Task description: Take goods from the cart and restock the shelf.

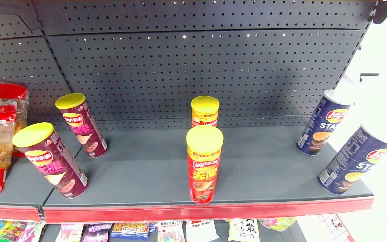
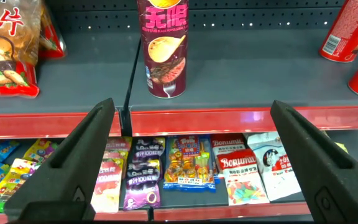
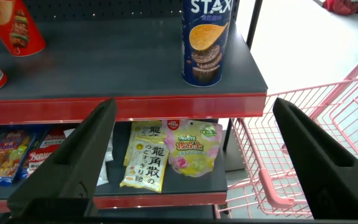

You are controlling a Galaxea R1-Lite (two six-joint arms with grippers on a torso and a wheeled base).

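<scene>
Left gripper, right gripper: wide open, holding nothing, facing shelf front. Pink cart just beside shelf's right end, below shelf level. Could knock blue can off the corner if swung carelessly toward cart.

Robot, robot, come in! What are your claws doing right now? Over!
Left claw open, empty. Right claw open, empty. Six chip cans upright on shelf, pink cart by its right end. Nothing blocking.
</scene>
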